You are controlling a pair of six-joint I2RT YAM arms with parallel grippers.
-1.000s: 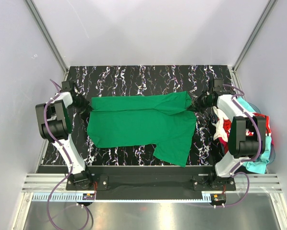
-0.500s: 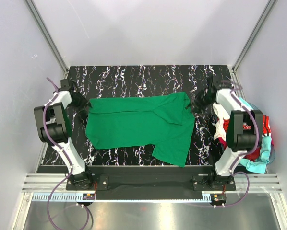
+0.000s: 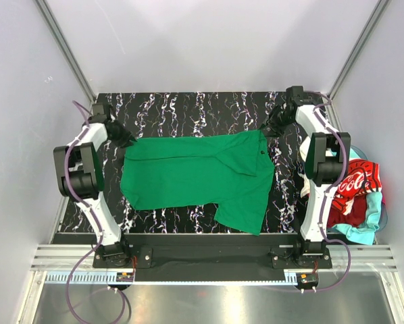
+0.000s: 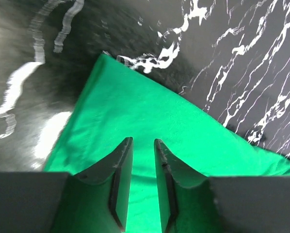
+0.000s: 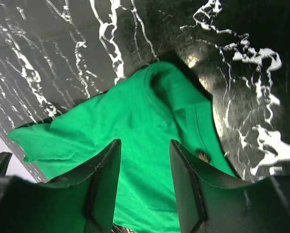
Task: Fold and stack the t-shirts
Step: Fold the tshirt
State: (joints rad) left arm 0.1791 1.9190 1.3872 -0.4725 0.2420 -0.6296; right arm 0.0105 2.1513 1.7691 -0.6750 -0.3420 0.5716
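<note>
A bright green t-shirt [image 3: 195, 175] lies spread across the middle of the black marbled table [image 3: 188, 108], one flap folded over on its right part. My left gripper [image 3: 124, 138] hovers just off the shirt's far left corner, open by a narrow gap with nothing in it; the left wrist view has that gripper [image 4: 143, 141] above the green cloth [image 4: 150, 116]. My right gripper [image 3: 273, 125] hangs past the far right corner, open and empty. In the right wrist view that gripper [image 5: 145, 143] looks down on the green shirt [image 5: 135, 121]. A red Coca-Cola shirt [image 3: 356, 183] and a turquoise shirt [image 3: 364, 231] lie piled at the right.
The pile of shirts sits beside the right arm's base, off the table's right edge. Grey walls and metal posts [image 3: 67, 61] close in the far side. A black rail [image 3: 202, 253] runs along the near edge between the arm bases.
Both grippers were shut on the green shirt's far corners, pulling it taut. They opened, let go and drew back toward the far side. The shirt now lies slack.
</note>
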